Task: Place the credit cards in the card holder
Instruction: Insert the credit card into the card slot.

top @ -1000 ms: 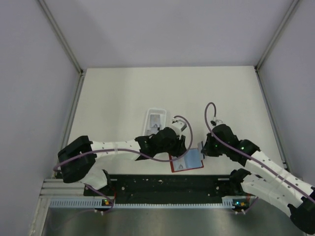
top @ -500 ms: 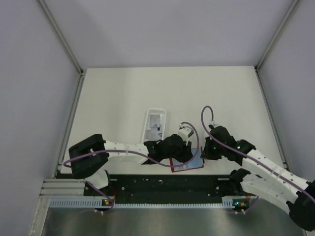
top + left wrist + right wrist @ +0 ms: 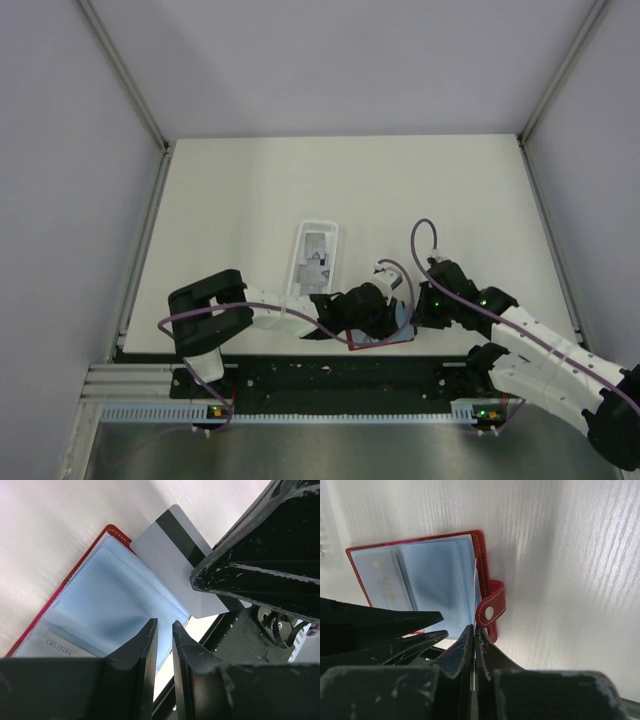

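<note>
The red card holder [image 3: 374, 339] lies open near the table's front edge, its pale blue pockets [image 3: 100, 590] facing up. It also shows in the right wrist view [image 3: 430, 580] with its clasp tab [image 3: 491, 611]. My right gripper [image 3: 413, 312] [image 3: 474, 630] is shut on a grey credit card [image 3: 167, 547] with a dark stripe. It holds the card edge-on at the wallet's clasp side. My left gripper [image 3: 388, 320] [image 3: 164, 625] stands over the pockets, its jaws a narrow gap apart with nothing between them. More grey cards [image 3: 318, 250] lie in the white tray.
The long white slotted tray [image 3: 318, 229] stands just behind and left of the wallet. The black base rail [image 3: 330, 372] runs along the near edge right below the wallet. Walls close the table on three sides.
My left gripper has moved right and nearer, from beside the tray to over the open wallet. My right gripper has edged a little closer to the wallet with the card.
</note>
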Controlling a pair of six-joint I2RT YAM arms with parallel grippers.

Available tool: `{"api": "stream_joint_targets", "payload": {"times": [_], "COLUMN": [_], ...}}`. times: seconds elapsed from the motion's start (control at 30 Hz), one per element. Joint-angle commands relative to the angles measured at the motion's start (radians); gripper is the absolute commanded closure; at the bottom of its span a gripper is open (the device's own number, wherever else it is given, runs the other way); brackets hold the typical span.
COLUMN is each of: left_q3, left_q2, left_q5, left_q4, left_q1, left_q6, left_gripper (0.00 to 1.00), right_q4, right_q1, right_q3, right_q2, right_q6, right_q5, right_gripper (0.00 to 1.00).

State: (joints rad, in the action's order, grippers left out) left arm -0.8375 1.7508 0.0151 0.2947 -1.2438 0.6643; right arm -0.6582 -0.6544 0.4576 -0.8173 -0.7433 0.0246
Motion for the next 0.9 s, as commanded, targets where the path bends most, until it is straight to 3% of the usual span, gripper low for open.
{"api": "stream_joint_targets", "payload": {"times": [0.0, 0.33, 0.87], "left_q3": [0.021, 0.086, 0.175], "left_q2": [0.010, -0.014, -0.178], "left_q5": [-0.007, 0.042, 0.112], "left_q4": [0.066, -0.011, -0.104], "left_q1": [-0.005, -0.005, -0.003], "left_q6": [0.017, 0.046, 0.067], "left_gripper": [0.76, 0.79, 0.79], "right_q4": [0.045, 0.052, 0.051], "right_q1": [-0.004, -0.004, -0.004], "right_q3": [-0.014, -0.033, -0.034], "right_q2": [-0.005, -0.014, -0.034], "right_q6": [-0.013, -0.025, -0.027], "right_q5": [0.014, 0.003, -0.018], "right_gripper": [1.00, 1.00, 1.00]}}
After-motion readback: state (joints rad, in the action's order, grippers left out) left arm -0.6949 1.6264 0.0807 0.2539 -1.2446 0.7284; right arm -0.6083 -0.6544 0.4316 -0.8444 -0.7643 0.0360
